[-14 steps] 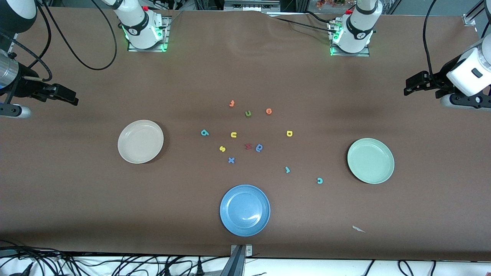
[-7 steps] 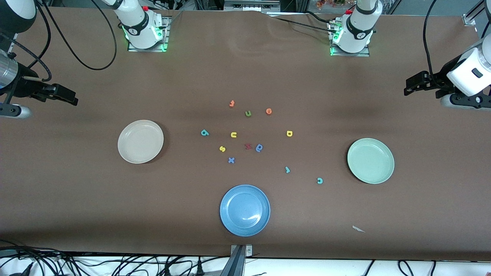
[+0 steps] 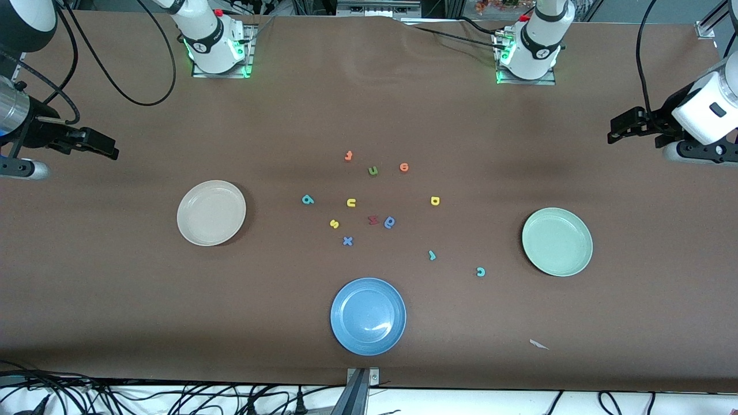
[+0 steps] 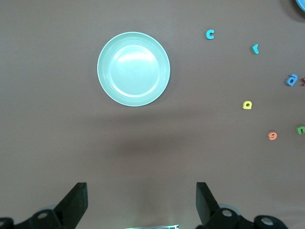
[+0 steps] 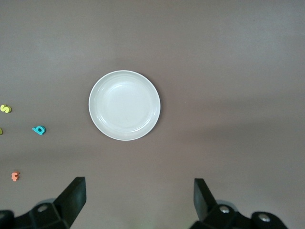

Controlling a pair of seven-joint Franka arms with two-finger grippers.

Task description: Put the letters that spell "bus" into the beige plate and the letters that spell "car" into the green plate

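Front view has both plates bare: beige plate (image 3: 211, 212) toward the right arm's end, green plate (image 3: 557, 241) toward the left's, the letters scattered on the counter between them. Right hand (image 3: 112, 151) and left hand (image 3: 613, 134) hang wide open and empty at the counter's ends, so I'd drop my right hand squarely over the teal "b" (image 3: 308, 200) first.

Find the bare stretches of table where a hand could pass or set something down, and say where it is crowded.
Bare table lies between the beige plate and teal b, and between the green plate and yellow a. Crowded: the letter cluster around yellow u, farther from the camera than the blue plate.
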